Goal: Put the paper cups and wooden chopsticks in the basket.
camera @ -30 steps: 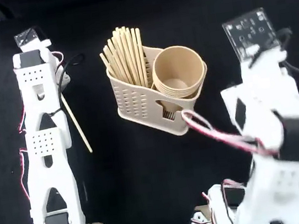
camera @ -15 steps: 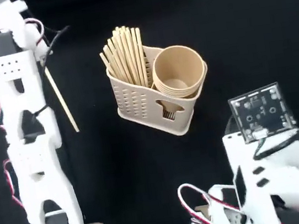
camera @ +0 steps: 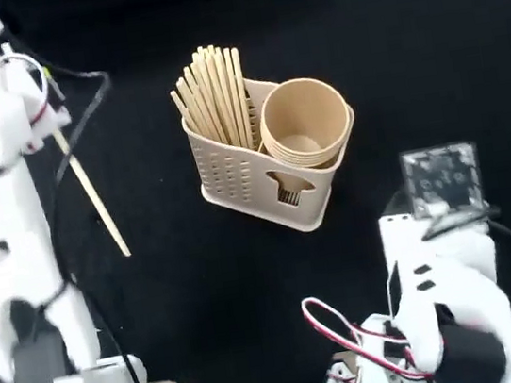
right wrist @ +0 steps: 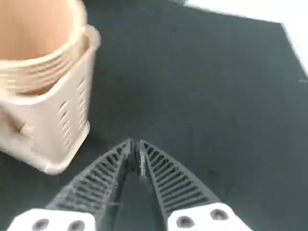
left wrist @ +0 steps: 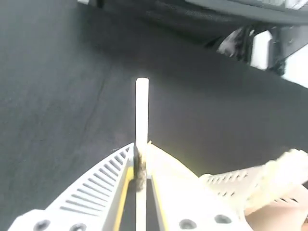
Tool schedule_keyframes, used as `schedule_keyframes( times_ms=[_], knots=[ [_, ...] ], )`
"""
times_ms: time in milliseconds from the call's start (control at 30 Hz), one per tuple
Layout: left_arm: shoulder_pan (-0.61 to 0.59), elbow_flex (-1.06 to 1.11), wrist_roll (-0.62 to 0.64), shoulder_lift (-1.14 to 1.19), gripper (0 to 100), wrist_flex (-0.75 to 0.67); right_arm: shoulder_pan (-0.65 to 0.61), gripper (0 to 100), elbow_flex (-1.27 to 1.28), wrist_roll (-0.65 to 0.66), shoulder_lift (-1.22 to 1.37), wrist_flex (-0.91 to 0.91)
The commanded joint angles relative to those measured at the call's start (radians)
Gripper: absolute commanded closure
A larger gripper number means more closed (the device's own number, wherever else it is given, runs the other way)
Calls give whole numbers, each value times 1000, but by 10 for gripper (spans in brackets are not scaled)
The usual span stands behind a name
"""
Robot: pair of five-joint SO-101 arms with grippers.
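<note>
Left claw [left wrist: 140, 151] tight on chopstick [camera: 93, 197], axis diagonal, free end toward front of table [camera: 251, 292].

Black cloth table cover [camera: 427, 53]: matt, faintly creased
Beige slotted plastic basket [camera: 234, 175]: smooth moulded walls, low sheen
Stacked tan paper cups [camera: 305, 123]: matt paper, rolled rims, dull inside
Bundle of pale wooden chopsticks [camera: 220, 92]: bare wood, no gloss
Single pale wooden chopstick [left wrist: 142, 106]: same bare wood, smooth along its length
Left gripper [left wrist: 140, 149]: white ribbed plastic, slight sheen
Right gripper [right wrist: 135, 147]: black ribbed plastic, matt
</note>
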Motion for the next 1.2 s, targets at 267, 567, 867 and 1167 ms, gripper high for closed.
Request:
schedule_keyframes(
  times_ms=[267,567,867,1167],
  knots=[
    [110,1067,-14,-818,971,-901,141,985,444,-60,-239,-292],
    [384,1494,-193,-1252,971,-1407,61,985,607,-106,-317,-318],
    [472,1236,-166,-1224,971,-1292,61,985,733,-110,-366,-419],
    [473,1374,-91,-976,972,-1591,60,985,739,-147,-366,-419]
  ],
)
